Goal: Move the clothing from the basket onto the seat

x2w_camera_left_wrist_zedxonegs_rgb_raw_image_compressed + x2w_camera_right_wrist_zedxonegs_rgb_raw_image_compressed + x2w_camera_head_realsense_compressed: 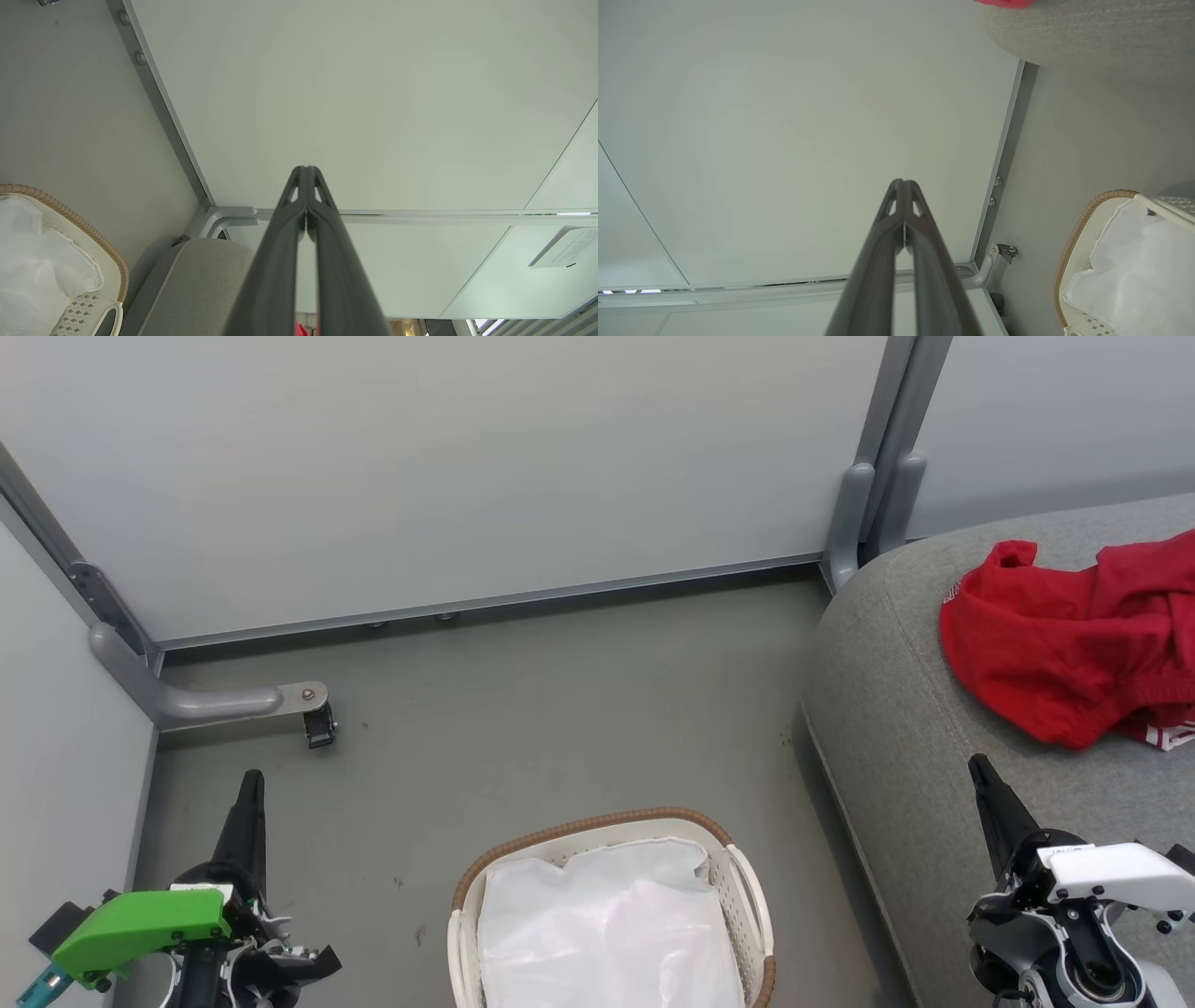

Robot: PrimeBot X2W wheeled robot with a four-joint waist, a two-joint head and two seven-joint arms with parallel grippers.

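Down low, the left gripper (249,793) is pointing its 2 long dark fingers level and forward beside the small oval white perforated basket with a brown woven-look rim (579,826), tips pressed together on nothing. The right gripper (978,767) is hanging by the large grey upholstered seat (915,737), likewise closed and empty. The bright red jersey clothing (1055,644) is lying crumpled on the seat, apart from both grippers. A white liner sheet (607,924) is sitting in the basket.
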